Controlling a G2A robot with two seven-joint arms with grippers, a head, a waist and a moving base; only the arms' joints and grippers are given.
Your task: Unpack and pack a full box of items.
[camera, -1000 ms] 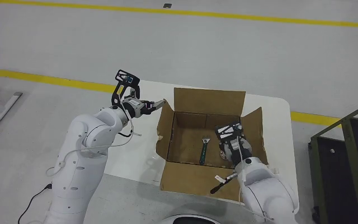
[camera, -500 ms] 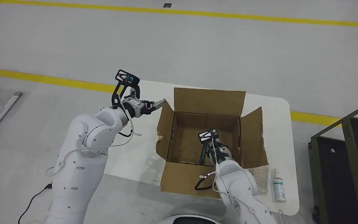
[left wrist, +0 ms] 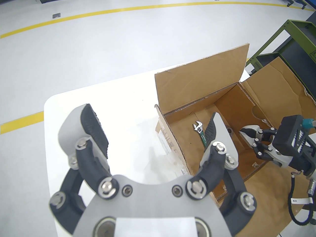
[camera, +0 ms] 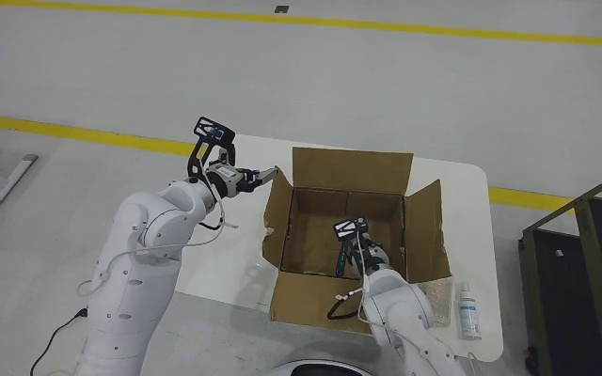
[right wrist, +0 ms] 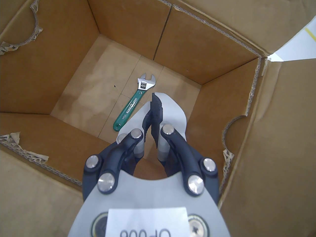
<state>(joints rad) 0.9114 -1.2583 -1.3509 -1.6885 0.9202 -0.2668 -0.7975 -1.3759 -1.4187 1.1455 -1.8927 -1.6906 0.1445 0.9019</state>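
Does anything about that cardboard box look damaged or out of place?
Yes. The cardboard box has ragged, torn cardboard around the half-round cutouts on its sides. The wrench lies flat on the box floor and looks fine.

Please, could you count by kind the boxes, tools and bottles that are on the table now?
open brown cardboard box: 1
green-handled steel adjustable wrench, lying on the box floor: 1
small clear plastic bottle, on the white table beside the box: 1
Total: 3
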